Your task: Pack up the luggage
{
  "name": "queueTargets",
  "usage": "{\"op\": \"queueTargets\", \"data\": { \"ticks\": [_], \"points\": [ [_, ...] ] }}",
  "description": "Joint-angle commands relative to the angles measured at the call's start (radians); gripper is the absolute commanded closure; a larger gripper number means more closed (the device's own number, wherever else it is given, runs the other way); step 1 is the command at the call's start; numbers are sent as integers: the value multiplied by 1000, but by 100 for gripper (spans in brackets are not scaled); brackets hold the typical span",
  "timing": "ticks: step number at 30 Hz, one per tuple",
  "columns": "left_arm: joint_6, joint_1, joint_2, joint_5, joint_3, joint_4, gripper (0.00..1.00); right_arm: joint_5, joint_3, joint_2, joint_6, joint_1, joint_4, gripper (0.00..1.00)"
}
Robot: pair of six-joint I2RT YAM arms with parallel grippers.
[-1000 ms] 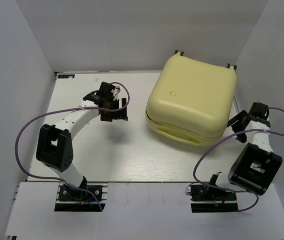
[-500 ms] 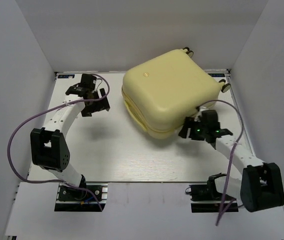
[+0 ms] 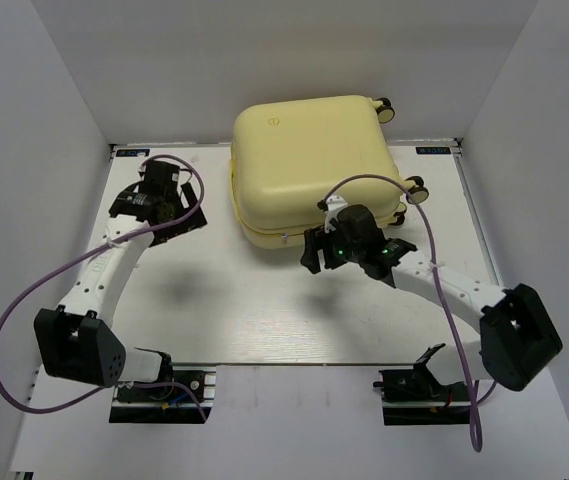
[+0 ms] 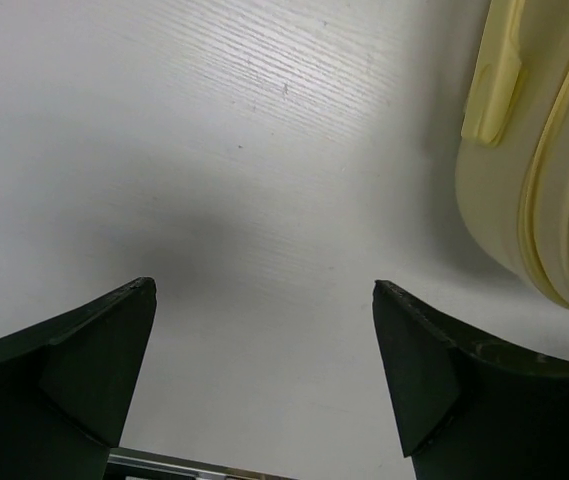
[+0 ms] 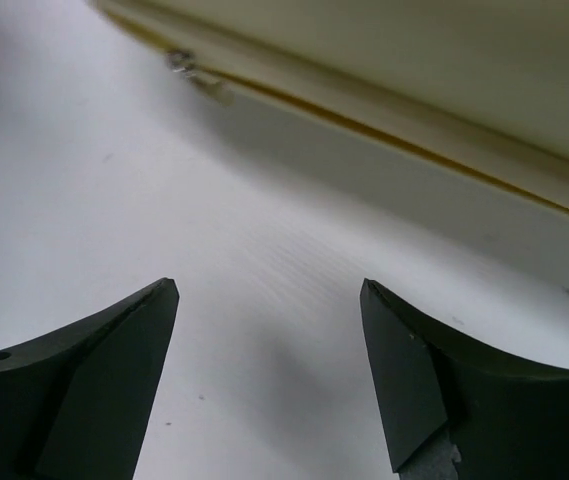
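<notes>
Since a second ago your luggage (image 3: 309, 160) has slid from 2 o'clock to 12, shut, inside hidden; its smooth rounded yellow shell blurs at the right wrist. Left gripper (image 4: 264, 300) and right gripper (image 5: 269, 300) gape, holding nothing.

the right wrist view crops and blurs the luggage (image 5: 414, 60).
</notes>
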Motion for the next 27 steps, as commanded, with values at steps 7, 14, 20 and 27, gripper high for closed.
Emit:
{"op": "queueTargets", "data": {
  "ticks": [7,14,20,27],
  "points": [
    [144,-255,-1,58,-103,134,1,534,-28,-198,72,-106,-253,18],
    [71,-330,39,-57,-131,181,1,568,2,-220,56,-284,-271,28],
    [-41,-64,94,75,-114,278,8,315,-124,-298,-42,-324,-115,28],
    [-51,59,392,278,131,450,6,238,-193,-293,-127,-328,26,35]
  ]
}}
